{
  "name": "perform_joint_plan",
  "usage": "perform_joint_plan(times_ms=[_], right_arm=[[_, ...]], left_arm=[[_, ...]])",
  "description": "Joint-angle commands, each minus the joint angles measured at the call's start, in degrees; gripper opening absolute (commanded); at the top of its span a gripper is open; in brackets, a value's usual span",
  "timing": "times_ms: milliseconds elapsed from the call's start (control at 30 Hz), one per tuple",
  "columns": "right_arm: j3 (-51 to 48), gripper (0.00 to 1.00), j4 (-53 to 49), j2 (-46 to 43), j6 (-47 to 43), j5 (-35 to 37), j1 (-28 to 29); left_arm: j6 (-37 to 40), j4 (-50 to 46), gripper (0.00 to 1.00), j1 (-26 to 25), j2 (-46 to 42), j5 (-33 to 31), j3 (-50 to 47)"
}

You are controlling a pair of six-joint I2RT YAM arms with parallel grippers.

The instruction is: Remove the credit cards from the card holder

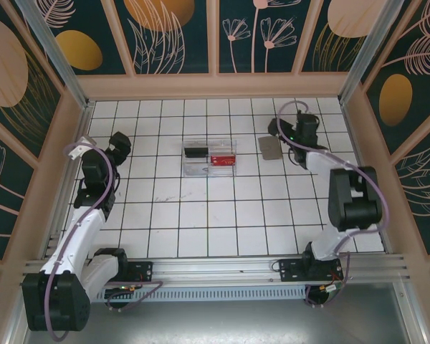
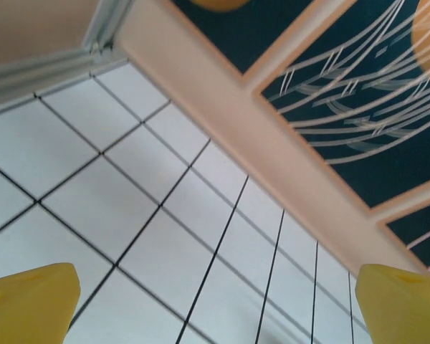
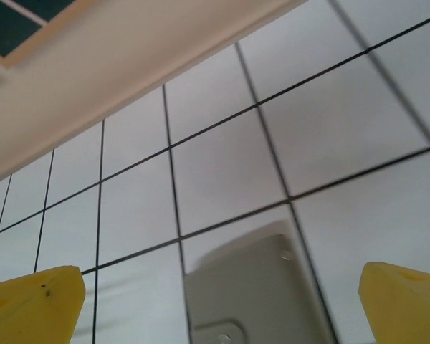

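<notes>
- Presently flat on the tiled worktop [image 1: 222,215], far-right side: card holder [image 1: 270,148], grey, credit cards presumably inside.
- Right fingers [image 3: 401,301]: spread wide, empty, moving near the holder, still well above the worktop, likely lined up for a first grasp; arm reaching forward, wrist tipped down.
- Left fingers [image 2: 29,301]: spread wide, empty, over bare tiles near the left wall; arm folded upright, well apart from the holder.
- Clear tray [image 1: 210,158]: centre, containing one black and one red item; probable drop place.
</notes>
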Motion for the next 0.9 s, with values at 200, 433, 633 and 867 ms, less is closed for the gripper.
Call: perform_joint_plan(times_ms=[200,433,633,867], right_arm=[[21.27,0.99,-17.22,17.28,-1.25,4.59,1.67],[25.59,0.89,-20.57,23.45,-2.34,4.88,2.67],[26.58,0.78,-22.67,24.95,-4.41,6.29,5.74],[21.97,0.73,-22.71,23.17,-5.25,10.78,9.52]], left_arm=[[-1.06,-5.61,0.98,0.16,0.34,8.82,1.37],[0.13,-4.92,0.99,0.08,2.3,14.21,1.41],[0.1,-4.75,0.99,-0.02,2.51,15.03,1.59],[0.27,-4.6,0.99,-0.11,3.31,15.51,1.41]])
